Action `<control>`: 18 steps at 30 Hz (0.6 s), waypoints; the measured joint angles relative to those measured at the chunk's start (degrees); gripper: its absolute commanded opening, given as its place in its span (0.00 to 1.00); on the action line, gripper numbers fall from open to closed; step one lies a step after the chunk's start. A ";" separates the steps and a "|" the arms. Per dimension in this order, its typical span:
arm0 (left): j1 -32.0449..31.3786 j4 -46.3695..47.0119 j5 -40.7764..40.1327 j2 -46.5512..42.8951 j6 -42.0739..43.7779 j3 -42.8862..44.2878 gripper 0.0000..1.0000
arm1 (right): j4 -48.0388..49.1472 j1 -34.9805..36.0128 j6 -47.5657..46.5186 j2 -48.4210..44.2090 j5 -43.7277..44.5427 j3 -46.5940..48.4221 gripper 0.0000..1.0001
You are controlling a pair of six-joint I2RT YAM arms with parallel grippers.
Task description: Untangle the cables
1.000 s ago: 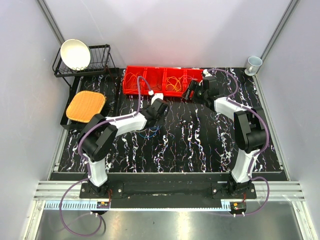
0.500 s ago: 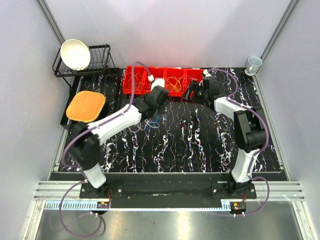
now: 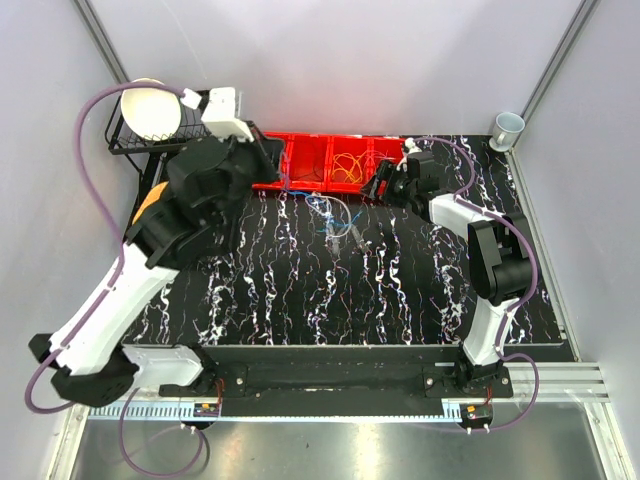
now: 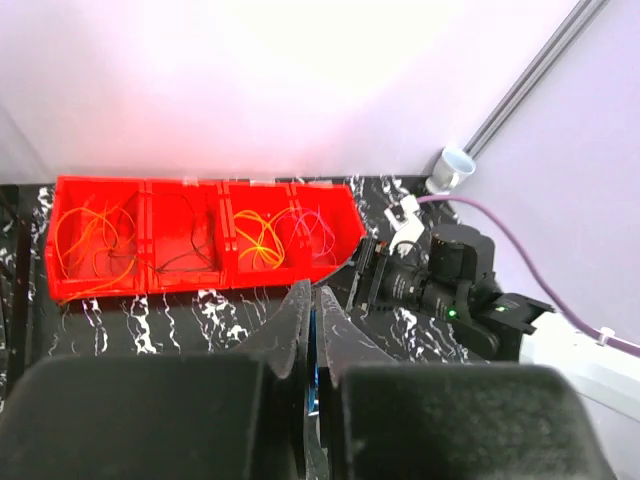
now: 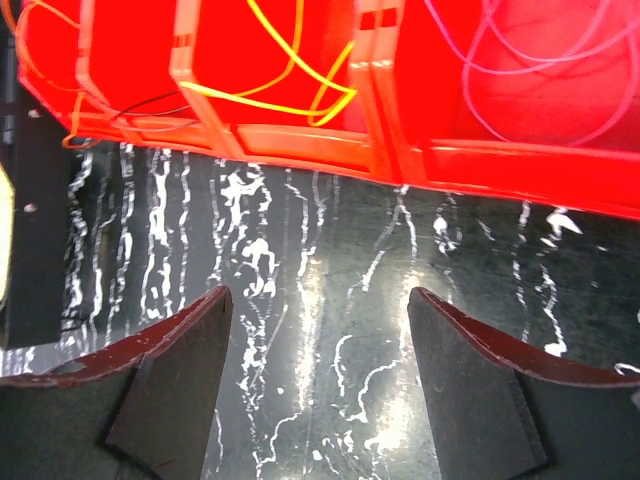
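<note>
- Black marble-look table underneath it all: glossy, hard, white-veined.
- Along the far edge, a long red plastic tray with smooth rigid walls and four compartments. Looks partly sorted: orange wire loops at the left end, a thin dark strand next, yellow wire loops third, purplish wire loops at the right end.
- Up high on the left, the left claw, fingers pressed together with a sliver of blue wire pinched between them.
- Down low on the right, the right claw, fingers spread wide and holding nothing, hovering over the table just short of the tray's right end.
- Between the two, in front of the tray: a loose tangle of thin blue and white wire cables, hanging off the table from the left claw. Fine, springy, slick-coated stuff, quick to snag on itself.
- Step in hand, by the look of it: lifting one colour clear of the knot.
- Next move, as a judgement: bringing the right claw across to pin or pinch the white part, then drawing the blue away slowly, watching for the whole clump riding up instead of parting.
</note>
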 measured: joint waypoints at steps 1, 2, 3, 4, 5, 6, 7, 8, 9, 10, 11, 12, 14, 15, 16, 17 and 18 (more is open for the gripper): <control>0.00 0.44 -0.02 -1.44 0.17 -1.03 0.00 | 0.39 -0.02 0.09 0.00 -0.59 -0.09 0.77; 0.00 1.05 -0.04 -2.45 0.33 -2.23 0.00 | 0.83 -0.04 0.15 0.00 -1.36 -0.17 0.77; 0.00 1.55 -0.20 -3.15 0.35 -3.65 0.00 | 1.16 -0.09 0.22 0.00 -2.14 -0.22 0.77; 0.00 1.57 -0.42 -3.56 0.33 -4.83 0.00 | 1.40 -0.13 0.35 0.00 -3.04 -0.26 0.77; 0.00 1.55 -0.59 -3.63 0.31 -5.95 0.00 | 1.79 -0.13 0.44 0.00 -3.89 -0.28 0.78; 0.00 1.53 -0.57 -3.56 0.26 -6.93 0.00 | 2.25 -0.15 0.57 0.00 -4.92 -0.35 0.78; 0.00 1.51 -0.46 -3.04 0.24 -7.63 0.00 | 2.56 -0.15 0.68 0.00 -5.62 -0.35 0.78; 0.00 1.49 0.00 -2.21 0.20 -8.48 0.00 | 2.97 -0.15 0.81 0.00 -6.69 -0.37 0.79; 0.00 1.38 0.48 -1.27 0.02 -9.29 0.00 | 3.34 -0.17 0.85 0.00 -8.04 -0.37 0.79; 0.00 1.07 1.18 -0.20 0.00 -10.19 0.00 | 3.85 -0.20 1.05 0.00 -9.62 -0.37 0.79; 0.00 0.70 1.88 0.50 0.00 -10.82 0.00 | 4.42 -0.20 1.29 0.02 -11.45 -0.37 0.80; 0.00 0.28 2.40 1.01 0.02 -11.43 0.00 | 4.90 -0.20 1.46 0.22 -13.03 -0.35 0.79; 0.00 -0.68 3.13 1.42 0.09 -11.82 0.00 | 6.67 -0.20 2.34 1.42 -17.90 0.15 0.79; 0.00 -0.74 3.23 1.44 0.31 -11.82 0.00 | 7.37 -0.20 2.99 2.60 -20.61 0.74 0.79; 0.00 -0.63 3.26 1.36 0.42 -11.80 0.00 | 8.46 -0.20 3.87 3.91 -23.28 1.33 0.79; 0.00 -0.52 3.23 1.20 0.76 -11.78 0.00 | 9.29 -0.20 4.61 5.22 -25.83 1.84 0.79; 0.00 -0.52 3.23 1.07 1.01 -11.78 0.00 | 10.45 -0.17 5.81 6.82 -28.81 2.21 0.79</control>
